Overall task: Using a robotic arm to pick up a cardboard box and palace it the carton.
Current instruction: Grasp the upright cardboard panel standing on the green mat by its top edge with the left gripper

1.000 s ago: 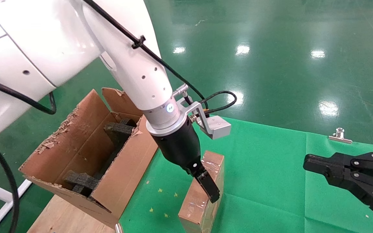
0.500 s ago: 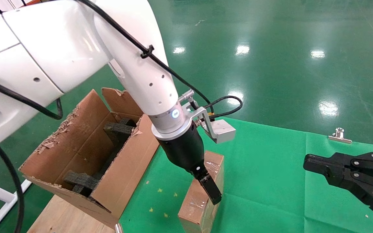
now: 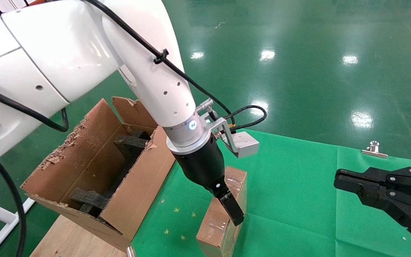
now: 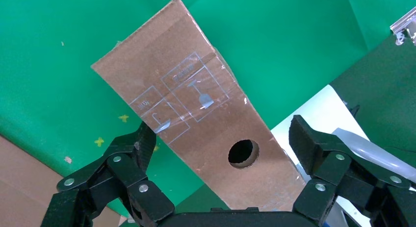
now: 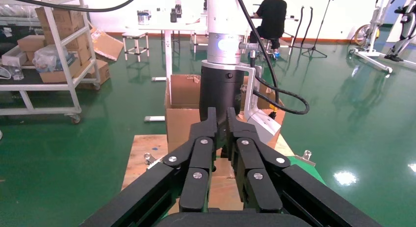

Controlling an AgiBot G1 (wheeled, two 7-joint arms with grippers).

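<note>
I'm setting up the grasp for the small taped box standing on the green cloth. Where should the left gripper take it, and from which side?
Grip the cardboard box across its two broad faces near the top, coming down from above. It stands on edge, so the narrow face with the round hole points up and fits between the open fingers of the left gripper, which already straddle it.

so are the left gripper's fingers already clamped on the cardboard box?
No, in the left wrist view the left gripper is open, its fingers spread to either side of the cardboard box with gaps showing.
</note>
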